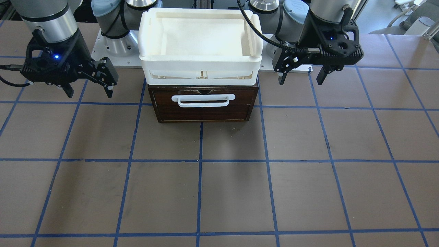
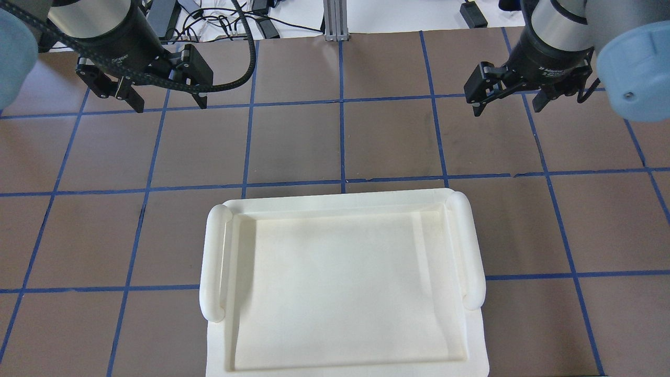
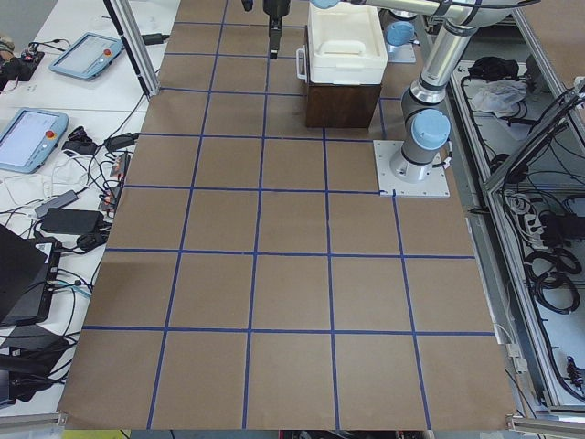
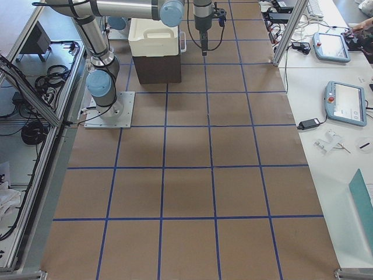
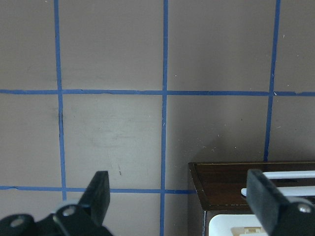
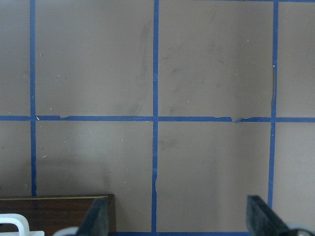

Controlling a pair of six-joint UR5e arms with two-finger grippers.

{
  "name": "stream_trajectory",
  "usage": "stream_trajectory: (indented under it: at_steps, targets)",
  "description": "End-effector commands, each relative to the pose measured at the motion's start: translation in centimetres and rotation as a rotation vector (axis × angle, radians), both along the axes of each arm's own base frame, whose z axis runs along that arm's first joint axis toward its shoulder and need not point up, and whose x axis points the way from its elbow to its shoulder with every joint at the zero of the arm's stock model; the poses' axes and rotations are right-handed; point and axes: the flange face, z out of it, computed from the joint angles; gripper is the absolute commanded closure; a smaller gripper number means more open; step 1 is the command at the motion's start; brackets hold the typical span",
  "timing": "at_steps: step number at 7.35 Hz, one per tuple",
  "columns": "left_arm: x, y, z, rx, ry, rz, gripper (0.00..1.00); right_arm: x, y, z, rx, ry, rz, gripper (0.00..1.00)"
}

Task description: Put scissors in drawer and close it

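Observation:
The drawer (image 1: 205, 115) has a dark brown front and a white bar handle (image 1: 204, 100). It stands shut in the middle of the table's robot side, under a white bin. The scissors show in no view. My left gripper (image 1: 301, 78) hangs open and empty above the table beside the drawer; it also shows in the overhead view (image 2: 170, 106). Its wrist view shows a drawer corner (image 5: 231, 179) by its fingers. My right gripper (image 1: 90, 92) hangs open and empty on the drawer's other side, also in the overhead view (image 2: 507, 110).
A white plastic tray-like bin (image 1: 200, 72) sits on top of the drawer's cabinet and hides it in the overhead view (image 2: 214, 262). The brown table has a blue tape grid (image 1: 200, 160). The arm bases (image 1: 115, 44) stand behind the bin.

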Motion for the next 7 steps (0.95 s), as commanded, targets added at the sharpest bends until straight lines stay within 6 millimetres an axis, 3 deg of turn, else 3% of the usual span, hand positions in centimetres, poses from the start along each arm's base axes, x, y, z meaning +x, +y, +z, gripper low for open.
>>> stream_trajectory:
  at_steps: [1,7]
  targets:
    - [3.41,-0.81,-0.38,0.015,-0.001,0.055,0.00,0.02,-0.15,-0.26,0.003,-0.003,0.001,0.00]
    - [3.12,-0.19,0.21,0.003,0.005,0.052,0.00,0.03,-0.35,-0.29,-0.005,-0.004,0.002,0.00]
